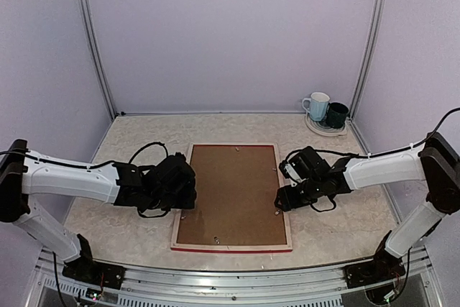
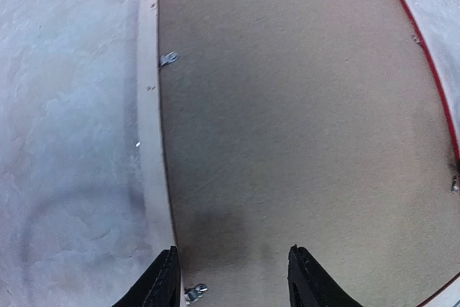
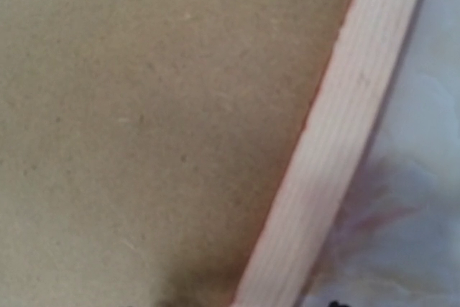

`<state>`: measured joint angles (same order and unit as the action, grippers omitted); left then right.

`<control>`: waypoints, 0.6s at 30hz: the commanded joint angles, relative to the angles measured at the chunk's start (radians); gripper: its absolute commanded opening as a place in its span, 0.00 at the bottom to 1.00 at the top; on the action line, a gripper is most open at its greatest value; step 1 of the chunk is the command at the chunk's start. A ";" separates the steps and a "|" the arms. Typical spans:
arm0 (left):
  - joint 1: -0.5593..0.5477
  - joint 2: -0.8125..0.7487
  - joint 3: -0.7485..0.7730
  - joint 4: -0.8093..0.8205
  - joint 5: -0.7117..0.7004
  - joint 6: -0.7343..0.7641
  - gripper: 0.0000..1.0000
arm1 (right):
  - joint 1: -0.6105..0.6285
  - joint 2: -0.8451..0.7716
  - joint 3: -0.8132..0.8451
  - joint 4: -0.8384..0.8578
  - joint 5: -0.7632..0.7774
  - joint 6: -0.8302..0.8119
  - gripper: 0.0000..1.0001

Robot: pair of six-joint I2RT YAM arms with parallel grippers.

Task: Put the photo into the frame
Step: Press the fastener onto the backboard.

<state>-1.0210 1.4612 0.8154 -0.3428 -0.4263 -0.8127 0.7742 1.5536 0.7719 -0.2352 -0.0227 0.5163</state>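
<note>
Surface: pale marbled surface [image 1: 129, 134], closed in by lilac walls [image 1: 230, 34] and metal posts [image 1: 97, 48].
Frame: the frame [image 1: 230, 246] lies flat at mid-surface between the two arms. Its pale wood back faces up, a red edge shows along its near side, and its long sides run away from the arm bases.
Backing board: the brown backing board [image 1: 231, 192] sits inside the frame and fills its opening. Small metal tabs [image 2: 168, 57] stand along the rail's inner edge.
Left arm: the left arm [image 1: 72, 177] rises from its base, bends at the elbow by the left wall and reaches inward with the forearm almost level. Its wrist stands at the frame's left rail.
Left claw: the left claw [image 2: 233, 285] is spread and pinches nothing. One of its fingers [image 2: 162, 285] is over the rail and the other over the board, with a tab lying below the gap.
Right arm: the right arm [image 1: 381, 170] mirrors the left, its forearm sloping slightly down toward the frame's right rail.
Right claw: the right claw [image 1: 280, 203] is low at the right rail, in the rail's nearer half. The wrist view shows mostly wood and board at close range, and the claw is spread.
Far right corner: a white mug [image 1: 316, 106] and a dark mug [image 1: 336, 114] stand together on a plate [image 1: 327, 132], well apart from the frame.
</note>
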 commanded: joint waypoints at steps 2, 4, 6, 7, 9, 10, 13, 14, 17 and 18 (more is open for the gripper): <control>-0.059 0.075 0.148 0.059 0.021 0.081 0.51 | 0.007 0.028 0.029 0.004 0.001 0.009 0.58; -0.078 0.139 0.201 0.075 0.040 0.100 0.51 | 0.008 0.031 0.027 0.008 -0.001 0.012 0.58; -0.097 0.199 0.259 0.091 0.068 0.123 0.51 | 0.007 0.031 0.022 0.011 -0.007 0.013 0.58; -0.106 0.242 0.289 0.092 0.081 0.131 0.51 | 0.009 0.031 0.019 0.012 -0.009 0.015 0.58; -0.128 0.296 0.343 0.099 0.109 0.143 0.50 | 0.012 0.021 0.013 0.010 -0.012 0.017 0.57; -0.138 0.316 0.367 0.106 0.118 0.151 0.50 | 0.013 0.012 0.009 0.010 -0.015 0.018 0.57; -0.159 0.385 0.432 0.111 0.158 0.165 0.49 | 0.017 -0.011 0.001 0.004 -0.025 0.018 0.57; -0.165 0.409 0.446 0.113 0.167 0.167 0.49 | 0.017 -0.017 0.000 0.001 -0.026 0.017 0.57; -0.174 0.447 0.476 0.123 0.195 0.168 0.47 | 0.019 -0.025 -0.008 -0.001 -0.028 0.014 0.57; -0.175 0.463 0.478 0.129 0.203 0.167 0.47 | 0.019 -0.022 -0.010 0.000 -0.032 0.014 0.57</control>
<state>-1.1854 1.8820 1.2530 -0.2459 -0.2783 -0.6716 0.7826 1.5604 0.7750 -0.2352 -0.0414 0.5220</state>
